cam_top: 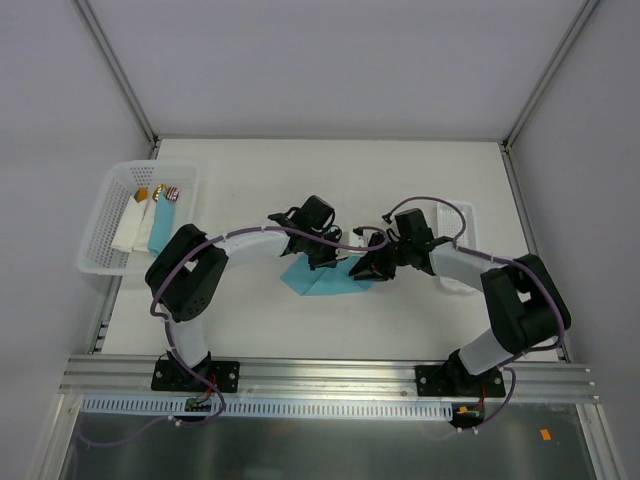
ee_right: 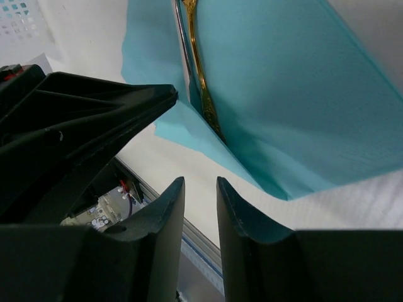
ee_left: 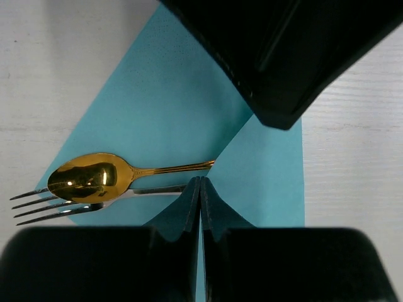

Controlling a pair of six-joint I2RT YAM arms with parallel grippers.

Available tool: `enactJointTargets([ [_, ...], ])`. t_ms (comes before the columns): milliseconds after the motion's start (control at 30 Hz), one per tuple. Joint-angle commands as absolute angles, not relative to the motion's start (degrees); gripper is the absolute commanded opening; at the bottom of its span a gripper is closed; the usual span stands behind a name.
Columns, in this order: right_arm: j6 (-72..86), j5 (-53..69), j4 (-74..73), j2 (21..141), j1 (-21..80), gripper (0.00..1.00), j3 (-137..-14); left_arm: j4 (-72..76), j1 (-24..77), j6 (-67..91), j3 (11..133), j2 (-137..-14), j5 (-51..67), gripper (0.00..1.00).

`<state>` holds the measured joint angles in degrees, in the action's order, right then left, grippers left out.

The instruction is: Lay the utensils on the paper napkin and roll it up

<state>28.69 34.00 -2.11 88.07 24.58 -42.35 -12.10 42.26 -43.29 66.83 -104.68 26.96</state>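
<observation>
The paper napkin (cam_top: 322,282) lies flat at the middle of the worktop (cam_top: 250,180), slightly nearer the near edge than the far edge, with both arms converging over it. The left wrist view shows a gold spoon (ee_left: 88,176) and a fork (ee_left: 55,206) lying side by side on the turquoise sheet. The spoon bowl rests at the sheet's edge and the fork tines project past that edge onto the bare white surface. One part of the napkin is folded over, and both handles run in under the fold, where their ends are covered. The left gripper (ee_left: 200,184) has its fingers pressed together with no gap at the tips. The tips sit at the edge of the folded part, just beside the handles. Whether any paper is pinched between them cannot be determined. The right gripper (ee_right: 200,184) hangs low over the near side of the napkin, just beside the left one. Its fingers stand a narrow slot apart, with only the white surface showing between them and nothing held. A white slatted basket (cam_top: 100,250) sits at the left edge toward the far corner, well apart from the napkin, and holds white and turquoise folded items.
</observation>
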Motion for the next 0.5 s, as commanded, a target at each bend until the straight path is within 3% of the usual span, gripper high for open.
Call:
enactJointTargets([
  [0,33.6,36.4,5.8,91.1,25.9,0.29,-42.8,-10.7,41.5,-44.2,67.8,-105.1,29.2,0.00],
  [467,37.5,36.1,11.0,99.7,28.0,0.17,-40.7,-10.1,40.7,-43.6,67.6,-104.9,28.9,0.00],
])
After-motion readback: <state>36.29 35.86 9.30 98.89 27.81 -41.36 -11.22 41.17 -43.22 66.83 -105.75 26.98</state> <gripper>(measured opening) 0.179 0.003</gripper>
